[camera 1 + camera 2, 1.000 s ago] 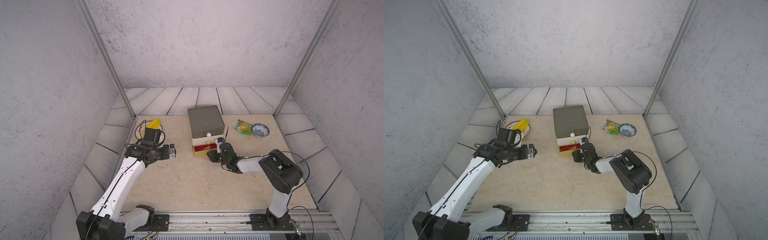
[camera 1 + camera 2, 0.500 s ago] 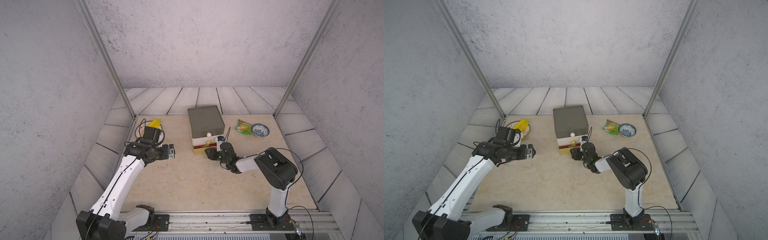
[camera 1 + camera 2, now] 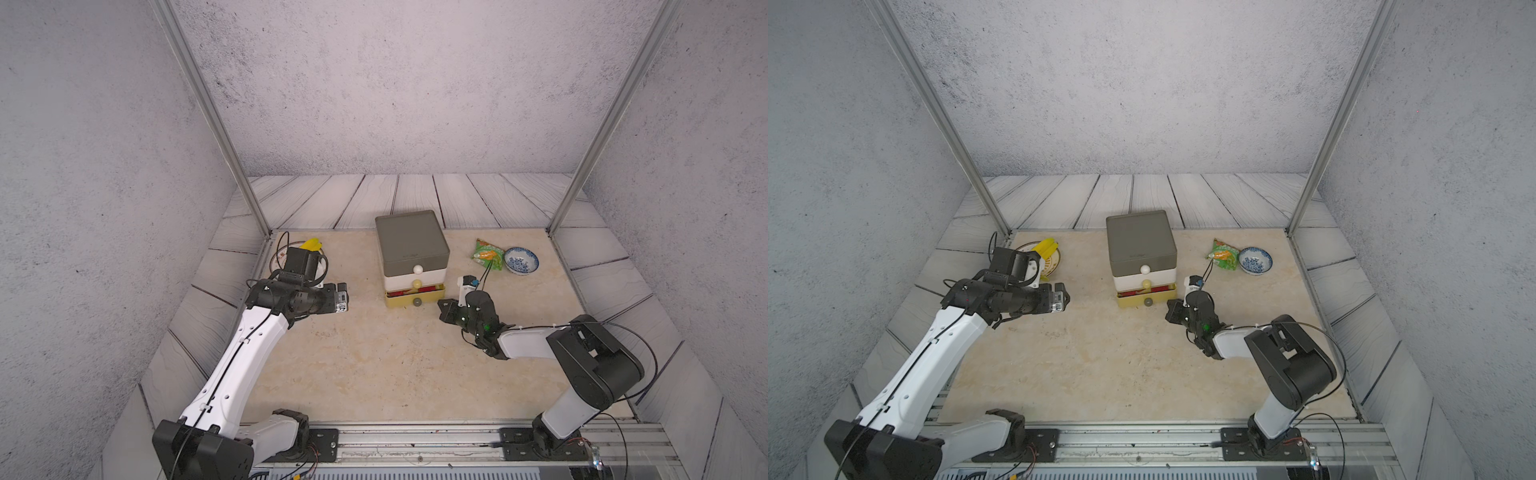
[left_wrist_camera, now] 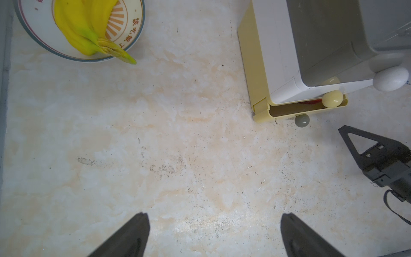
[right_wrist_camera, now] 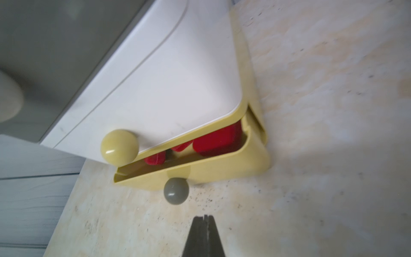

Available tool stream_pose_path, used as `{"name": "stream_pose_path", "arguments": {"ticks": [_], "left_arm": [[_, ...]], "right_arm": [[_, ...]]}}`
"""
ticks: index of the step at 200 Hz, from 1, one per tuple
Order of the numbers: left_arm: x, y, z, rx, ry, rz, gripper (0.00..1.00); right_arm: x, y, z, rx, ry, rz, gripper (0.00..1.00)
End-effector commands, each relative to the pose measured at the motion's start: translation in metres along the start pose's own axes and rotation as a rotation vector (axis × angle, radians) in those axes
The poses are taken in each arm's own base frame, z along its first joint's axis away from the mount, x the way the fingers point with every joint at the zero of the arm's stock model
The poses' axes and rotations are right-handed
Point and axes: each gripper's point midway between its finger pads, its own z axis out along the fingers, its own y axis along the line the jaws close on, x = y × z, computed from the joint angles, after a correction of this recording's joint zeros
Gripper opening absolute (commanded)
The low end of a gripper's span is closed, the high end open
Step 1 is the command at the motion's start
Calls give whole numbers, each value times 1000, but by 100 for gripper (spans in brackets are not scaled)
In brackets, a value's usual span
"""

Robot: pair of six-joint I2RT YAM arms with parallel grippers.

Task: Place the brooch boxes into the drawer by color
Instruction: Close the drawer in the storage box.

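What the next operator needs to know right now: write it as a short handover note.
Left end effector: open, empty, above the beige stone-look tabletop.
Right end effector: shut, empty, just short of the round grey knob on the yellow plastic bottom drawer tier.
Done: red velvety brooch boxes lie inside that tier, which stands ajar; the white middle tier and grey top tier look closed; no boxes show on the tabletop.
Left: probably push the yellow tier shut.

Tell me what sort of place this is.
Probably a robot lab's enclosed test booth, not a home: two arms bolted to a metal rail, grey backdrop walls with aluminium posts, and staged props such as the drawer cabinet and banana plate.
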Motion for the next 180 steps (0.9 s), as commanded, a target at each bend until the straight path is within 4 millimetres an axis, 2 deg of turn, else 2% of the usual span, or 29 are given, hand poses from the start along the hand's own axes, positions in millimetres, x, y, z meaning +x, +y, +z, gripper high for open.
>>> {"name": "stream_pose_path", "arguments": {"ticks": [1,44,86,143,180], "left_arm": [[-13,3,-2,-18,-33,4,99],[-12,5,-2,-24,-52,-3,99],[-10,11,5,-62,-28,-13,98],[-4,18,22,-87,-19,-35,99],[-16,15,24,-84,-36,-56,99]], "right_arm": [[-4,-8,-3,20,3,20,0],[-10,-18,12,-7,14,64,0],[-15,-25,36,-25,11,89,0],[-41,-34,67,-77,-17,132,0],[-50,-35,77,-120,-17,156,0]]}}
